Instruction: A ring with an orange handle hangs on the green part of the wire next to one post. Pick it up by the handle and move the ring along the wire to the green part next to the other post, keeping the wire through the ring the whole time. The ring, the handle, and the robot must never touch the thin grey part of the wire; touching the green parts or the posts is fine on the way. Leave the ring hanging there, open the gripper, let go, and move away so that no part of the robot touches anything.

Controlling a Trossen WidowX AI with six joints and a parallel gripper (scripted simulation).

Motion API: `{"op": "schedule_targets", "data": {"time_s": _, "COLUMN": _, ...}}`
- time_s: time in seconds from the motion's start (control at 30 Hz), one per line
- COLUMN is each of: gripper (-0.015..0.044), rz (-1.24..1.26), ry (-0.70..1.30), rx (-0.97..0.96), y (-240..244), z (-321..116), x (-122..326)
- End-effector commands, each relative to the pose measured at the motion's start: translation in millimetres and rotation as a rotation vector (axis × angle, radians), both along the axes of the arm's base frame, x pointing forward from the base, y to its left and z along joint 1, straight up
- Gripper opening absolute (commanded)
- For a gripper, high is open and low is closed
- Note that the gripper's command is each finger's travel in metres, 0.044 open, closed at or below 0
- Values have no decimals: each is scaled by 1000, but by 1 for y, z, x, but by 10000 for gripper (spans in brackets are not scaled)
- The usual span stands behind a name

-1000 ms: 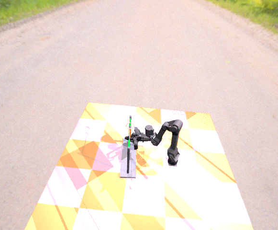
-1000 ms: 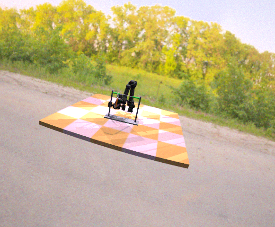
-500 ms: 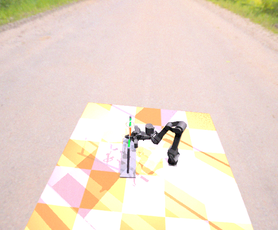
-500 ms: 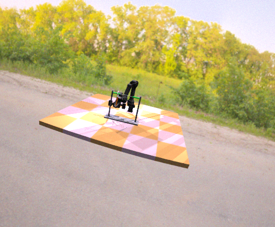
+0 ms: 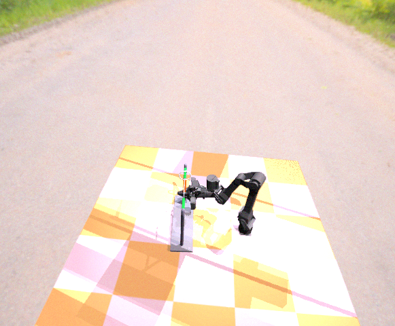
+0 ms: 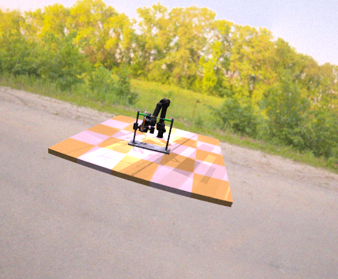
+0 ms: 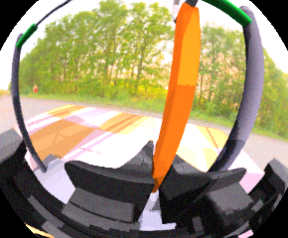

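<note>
The pale ring [image 5: 179, 174] is around the far green part [image 5: 185, 169] [image 6: 142, 114] [image 7: 228, 10] of the wire, beside the far post [image 6: 135, 135] [image 7: 254, 64]. Its orange handle [image 5: 185, 185] [image 6: 143, 123] [image 7: 181, 89] hangs down, slightly tilted in the wrist view. My gripper [image 5: 182, 193] [image 7: 154, 145] is shut on the handle's lower end, below the wire. The thin grey part [image 7: 52, 14] runs to the other green part [image 5: 183, 202] [image 6: 167, 120] [image 7: 27, 36] at the near post [image 5: 182, 227] [image 6: 169, 135] [image 7: 16, 79]. Most of the ring is outside the wrist view; whether it touches the wire cannot be told.
Both posts stand on a grey base plate [image 5: 187, 246] [image 6: 150, 147] [image 7: 55, 185] on the checkered table [image 5: 204, 308] [image 6: 96, 156]. The arm [image 5: 251, 200] [image 6: 163, 112] reaches in from one side of the wire, with its base on the table.
</note>
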State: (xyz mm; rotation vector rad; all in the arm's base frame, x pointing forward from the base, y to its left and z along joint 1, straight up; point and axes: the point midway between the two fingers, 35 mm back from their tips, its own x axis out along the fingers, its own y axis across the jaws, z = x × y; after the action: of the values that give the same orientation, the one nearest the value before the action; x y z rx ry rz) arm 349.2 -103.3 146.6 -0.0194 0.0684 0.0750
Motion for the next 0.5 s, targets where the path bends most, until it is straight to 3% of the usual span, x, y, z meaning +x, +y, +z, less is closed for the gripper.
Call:
{"op": "schedule_targets", "data": {"time_s": 0.0, "gripper": -150, "rz": 2, "ry": -1, "rx": 0, "y": 0, "z": 1, "x": 0}}
{"op": "schedule_targets", "data": {"time_s": 0.47, "gripper": -150, "rz": 3, "ry": -1, "rx": 3, "y": 13, "z": 0, "x": -1}}
